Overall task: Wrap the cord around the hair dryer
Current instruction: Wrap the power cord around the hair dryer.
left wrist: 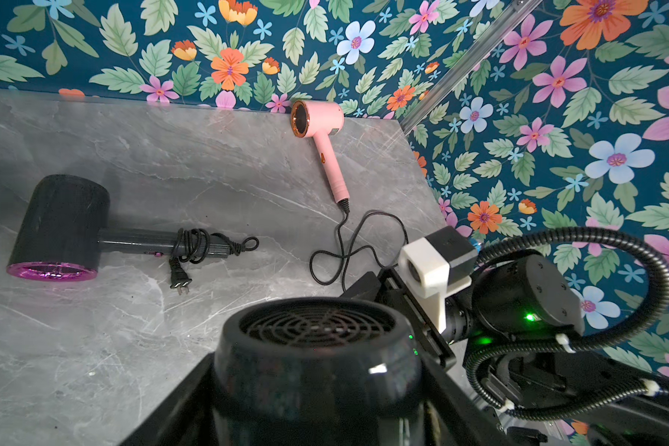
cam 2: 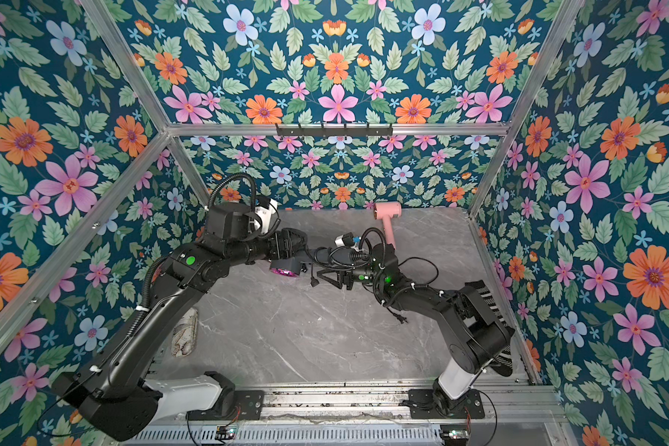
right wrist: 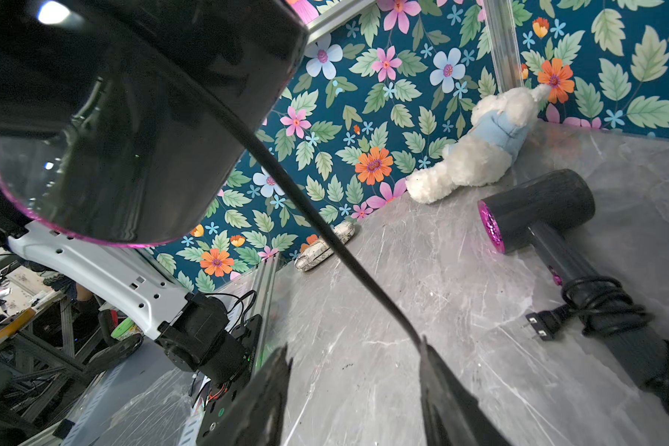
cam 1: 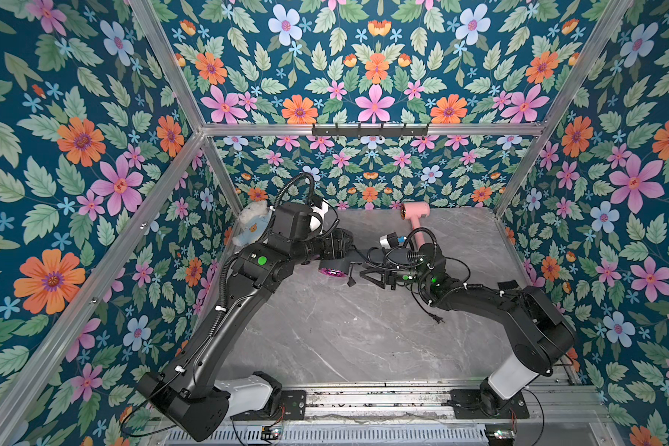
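Left wrist view: the left claw (left wrist: 317,401) is clamped tight on the black hair dryer (left wrist: 317,347), which sits between its jaws. The right claw (right wrist: 354,347) stands half open, with the taut cord (right wrist: 325,231) slanting down past the dryer to touch one of its fingers.

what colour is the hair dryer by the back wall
The hair dryer is pink, with a coppery nozzle ring; clearest in the left wrist view.

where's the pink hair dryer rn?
In both top views the pink hair dryer lies on the table by the back wall, right of centre, just beyond the right arm.
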Tool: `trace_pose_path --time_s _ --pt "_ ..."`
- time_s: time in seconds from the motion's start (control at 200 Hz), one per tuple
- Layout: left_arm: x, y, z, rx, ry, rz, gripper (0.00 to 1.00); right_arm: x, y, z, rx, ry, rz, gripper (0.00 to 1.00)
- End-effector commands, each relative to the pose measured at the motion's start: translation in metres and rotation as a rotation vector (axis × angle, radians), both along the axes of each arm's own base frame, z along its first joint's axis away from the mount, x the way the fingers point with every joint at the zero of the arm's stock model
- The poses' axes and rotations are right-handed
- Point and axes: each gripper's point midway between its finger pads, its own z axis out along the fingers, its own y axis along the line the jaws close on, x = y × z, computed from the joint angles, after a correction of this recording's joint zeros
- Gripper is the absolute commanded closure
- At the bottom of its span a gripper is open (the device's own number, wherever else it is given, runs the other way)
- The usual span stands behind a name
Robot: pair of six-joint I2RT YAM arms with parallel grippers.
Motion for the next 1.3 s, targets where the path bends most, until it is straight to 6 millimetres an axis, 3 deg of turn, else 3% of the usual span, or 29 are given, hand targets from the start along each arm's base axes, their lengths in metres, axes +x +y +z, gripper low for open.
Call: trace_pose_path --time_s 0.0,0.28,0.375,0.43,0.575,0.675,0.85,0.865,1.0,1.165,1.295 --pt "0.004 -0.004 0.011 -0.019 -0.035 -0.009 1.0 0.002 0.004 0.002 0.006 0.0 -0.004 0.46" --pt "0.004 -0.014 0.018 -0.038 -0.047 -0.031 1.0 0.003 0.009 0.003 0.003 -0.001 -0.007 0.48" --pt "0.004 -0.015 0.017 -0.041 -0.049 -0.029 1.0 0.001 0.011 0.0 0.0 0.02 0.007 0.71" --pt "0.004 -0.015 0.018 -0.051 -0.051 -0.029 1.0 0.0 0.011 -0.001 0.003 0.029 0.008 0.9" --pt "0.007 -0.012 0.014 -0.055 -0.061 0.002 1.0 0.002 0.01 -0.006 -0.001 0.081 -0.003 0.97" --pt "0.014 0.004 0.015 -0.048 -0.1 0.099 1.0 0.002 0.007 -0.021 -0.053 0.157 -0.026 1.0" --pt "0.03 0.042 0.011 -0.001 -0.165 0.303 1.0 -0.004 -0.004 -0.069 -0.213 0.316 -0.097 1.0" --pt "0.032 0.045 0.01 0.008 -0.167 0.319 1.0 -0.006 -0.007 -0.059 -0.207 0.298 -0.107 1.0" --pt "0.043 0.076 -0.003 0.042 -0.187 0.465 1.0 -0.014 -0.02 -0.072 -0.304 0.347 -0.173 1.0" --pt "0.06 0.094 -0.008 -0.108 -0.225 0.614 1.0 -0.033 -0.015 -0.087 -0.437 0.385 -0.2 1.0" --pt "0.069 0.116 -0.034 -0.051 -0.222 0.764 1.0 -0.041 -0.019 -0.09 -0.535 0.384 -0.273 1.0"
